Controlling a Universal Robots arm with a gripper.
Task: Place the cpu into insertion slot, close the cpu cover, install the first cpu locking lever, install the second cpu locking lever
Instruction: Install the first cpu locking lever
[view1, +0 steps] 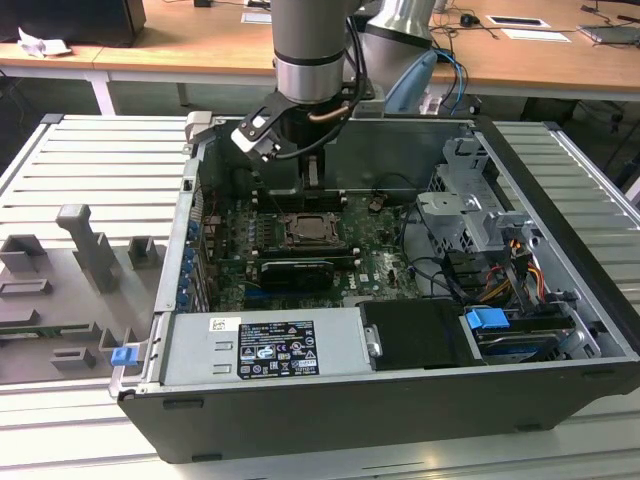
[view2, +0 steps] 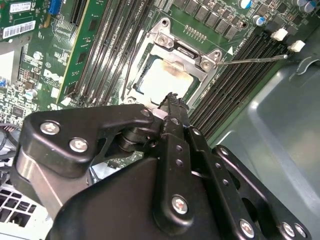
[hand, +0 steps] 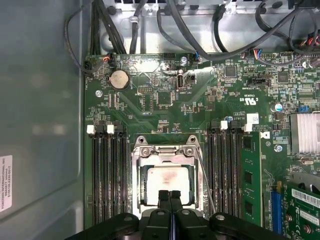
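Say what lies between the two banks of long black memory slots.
In the first wrist view: the thin silvery metal cpu cover framing the pale square cpu, with the black gripper, shut, at its edge.

A lone grey robot arm (view1: 310, 40) reaches down almost vertically in the exterior view. Its silver-banded wrist (view1: 308, 82) is aimed straight down, and the black gripper (view1: 312, 178) hangs directly below. A black-and-white camera block (view1: 256, 132) juts from the wrist toward the exterior view's left. In both wrist views the gripper's two slim black fingers (hand: 165, 199) (view2: 172, 107) lie pressed together along their length, tips meeting, with nothing visible between them. Black linkage bars (view2: 176, 165), dotted with silver screws, spread back from the fingers into the broad gripper body (view2: 115, 210).
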